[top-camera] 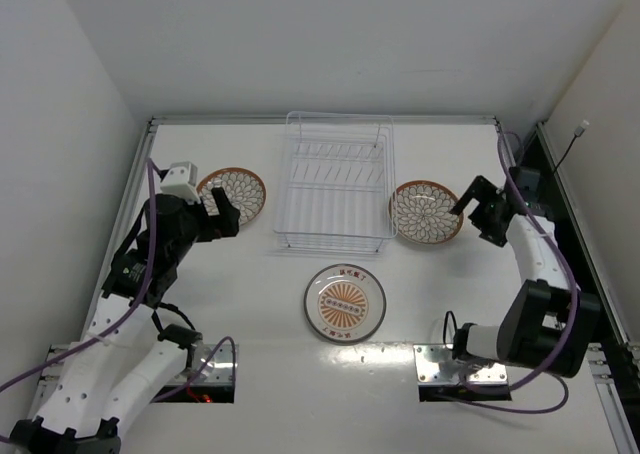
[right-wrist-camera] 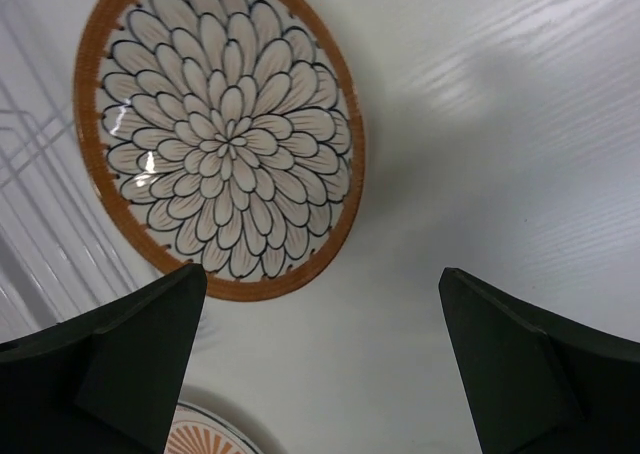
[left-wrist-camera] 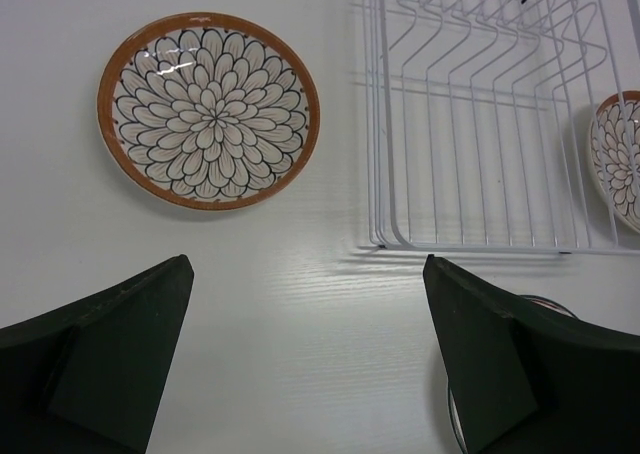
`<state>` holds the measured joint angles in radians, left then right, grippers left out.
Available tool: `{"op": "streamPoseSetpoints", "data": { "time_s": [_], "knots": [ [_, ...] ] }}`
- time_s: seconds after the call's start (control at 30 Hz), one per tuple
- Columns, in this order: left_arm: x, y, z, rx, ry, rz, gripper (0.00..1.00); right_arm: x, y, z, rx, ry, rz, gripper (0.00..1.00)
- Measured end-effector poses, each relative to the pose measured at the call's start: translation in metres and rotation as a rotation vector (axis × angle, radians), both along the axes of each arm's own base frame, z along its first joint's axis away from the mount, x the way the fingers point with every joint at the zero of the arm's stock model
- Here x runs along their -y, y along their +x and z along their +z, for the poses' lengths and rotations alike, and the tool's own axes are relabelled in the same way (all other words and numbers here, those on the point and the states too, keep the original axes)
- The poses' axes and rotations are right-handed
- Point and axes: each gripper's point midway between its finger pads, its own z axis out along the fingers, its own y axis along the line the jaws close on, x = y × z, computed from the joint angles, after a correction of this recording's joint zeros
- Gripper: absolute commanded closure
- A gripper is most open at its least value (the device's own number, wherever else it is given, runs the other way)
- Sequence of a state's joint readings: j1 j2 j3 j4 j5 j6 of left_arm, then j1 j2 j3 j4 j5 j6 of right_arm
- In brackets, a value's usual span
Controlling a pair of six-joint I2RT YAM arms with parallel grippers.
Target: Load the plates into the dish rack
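Note:
Three plates lie flat on the white table. One orange-rimmed petal-pattern plate (top-camera: 232, 195) (left-wrist-camera: 208, 110) is left of the dish rack (top-camera: 335, 184) (left-wrist-camera: 490, 114), and its twin (top-camera: 426, 212) (right-wrist-camera: 220, 129) touches the rack's right side. The sunburst plate (top-camera: 345, 302) (right-wrist-camera: 205, 432) sits in front of the rack. The rack is a clear wire basket with upright dividers and holds nothing. My left gripper (top-camera: 228, 214) (left-wrist-camera: 306, 264) hovers open over bare table just near of the left plate. My right gripper (top-camera: 470, 219) (right-wrist-camera: 322, 271) hangs open beside the right plate's outer rim, holding nothing.
White walls close in the table at the back and on both sides. A raised rail and cables (top-camera: 545, 164) run along the right edge. Both arm bases (top-camera: 450, 359) stand at the near edge.

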<state>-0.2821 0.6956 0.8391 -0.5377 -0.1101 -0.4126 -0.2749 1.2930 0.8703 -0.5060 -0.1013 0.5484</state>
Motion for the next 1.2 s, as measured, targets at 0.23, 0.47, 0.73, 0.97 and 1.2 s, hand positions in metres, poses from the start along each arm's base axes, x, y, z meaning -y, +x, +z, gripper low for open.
{"op": "streamPoseSetpoints", "data": {
  "time_s": [0.23, 0.47, 0.73, 0.97, 1.2],
  "knots": [
    [0.001, 0.006, -0.012, -0.047, 0.015, 0.002, 0.0, -0.007, -0.023, -0.08, -0.099, 0.311, -0.081, 0.01],
    [0.001, 0.006, -0.013, -0.05, 0.016, 0.003, 0.0, -0.028, -0.011, -0.091, -0.046, 0.556, -0.064, 0.12],
    [0.001, 0.006, -0.014, -0.054, 0.017, 0.003, 0.0, -0.033, -0.001, -0.093, -0.019, 0.633, -0.056, 0.3],
    [0.002, 0.007, -0.018, -0.065, 0.02, 0.003, 0.0, -0.032, 0.0, -0.101, -0.049, 0.584, -0.081, 0.6],
    [0.002, 0.008, -0.017, -0.065, 0.02, 0.003, 0.0, -0.033, 0.004, -0.103, -0.067, 0.55, -0.097, 1.0]
  ]
}}
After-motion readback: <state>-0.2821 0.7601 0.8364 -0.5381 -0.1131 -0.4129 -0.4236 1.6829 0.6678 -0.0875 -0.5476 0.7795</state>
